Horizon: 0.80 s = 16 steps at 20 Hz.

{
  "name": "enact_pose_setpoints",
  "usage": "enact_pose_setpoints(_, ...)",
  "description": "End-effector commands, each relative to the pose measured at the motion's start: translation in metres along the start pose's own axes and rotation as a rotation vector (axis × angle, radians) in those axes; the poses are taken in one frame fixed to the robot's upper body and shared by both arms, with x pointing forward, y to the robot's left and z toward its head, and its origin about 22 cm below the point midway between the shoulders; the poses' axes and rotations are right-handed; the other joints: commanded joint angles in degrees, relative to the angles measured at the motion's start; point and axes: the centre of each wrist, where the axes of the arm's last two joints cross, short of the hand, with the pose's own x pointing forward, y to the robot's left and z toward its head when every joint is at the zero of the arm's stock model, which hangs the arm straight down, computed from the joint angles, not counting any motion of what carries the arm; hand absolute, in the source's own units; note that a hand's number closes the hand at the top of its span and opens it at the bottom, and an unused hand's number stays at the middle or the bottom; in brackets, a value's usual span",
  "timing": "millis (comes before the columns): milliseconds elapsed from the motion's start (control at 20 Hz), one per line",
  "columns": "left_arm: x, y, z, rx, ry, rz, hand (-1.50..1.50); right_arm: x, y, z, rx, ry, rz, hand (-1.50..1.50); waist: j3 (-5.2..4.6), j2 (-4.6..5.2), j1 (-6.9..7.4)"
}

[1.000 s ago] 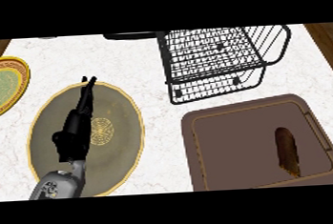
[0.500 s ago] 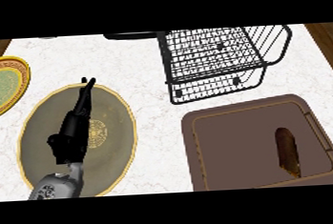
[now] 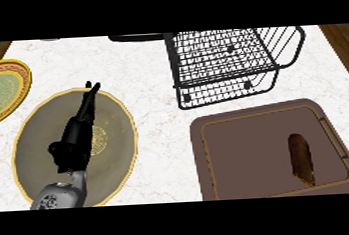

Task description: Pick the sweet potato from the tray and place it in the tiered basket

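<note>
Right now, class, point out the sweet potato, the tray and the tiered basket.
sweet potato (image 3: 301,159), head view, its middle.
tray (image 3: 238,156), head view, bare floor.
tiered basket (image 3: 220,55), head view, wire floor.

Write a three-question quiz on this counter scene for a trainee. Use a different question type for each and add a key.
1. True or false: the sweet potato lies in the tiered basket.
2. The left hand shows over: A the tray; B the large plate; C the tiered basket.
3. Fill in: the robot's ____ hand is out of view.

Key
1. False: it lies in the tray, outside the tiered basket.
2. B.
3. Right.
</note>
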Motion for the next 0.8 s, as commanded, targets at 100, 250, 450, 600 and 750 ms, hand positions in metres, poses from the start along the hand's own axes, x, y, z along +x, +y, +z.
enact_pose_setpoints(100, 0.003, 0.018, -0.02, -0.015, -0.003, 0.006, 0.0, 0.017, 0.007, -0.018, -0.026, -0.047, 0.054, -1.5, -0.05, 0.05, 0.09)
enact_pose_setpoints(250, 0.014, 0.0, 0.007, -0.004, 0.004, 0.004, 0.0, -0.024, 0.023, -0.007, -0.022, 0.017, 0.043, -1.5, -0.01, -0.05, 0.11)
enact_pose_setpoints(450, 0.004, -0.006, 0.004, 0.002, -0.004, -0.015, 0.0, -0.031, 0.039, -0.029, -0.022, 0.057, 0.023, -1.5, -0.02, 0.04, 0.22)
enact_pose_setpoints(600, -0.003, -0.022, -0.002, -0.023, 0.01, 0.004, 0.0, -0.032, 0.034, -0.041, -0.006, 0.056, 0.011, -1.5, -0.04, 0.08, 0.19)
enact_pose_setpoints(750, -0.002, -0.003, 0.0, 0.003, -0.003, 0.007, 0.0, -0.034, 0.035, -0.049, 0.03, 0.057, -0.013, -1.5, -0.04, 0.07, 0.32)
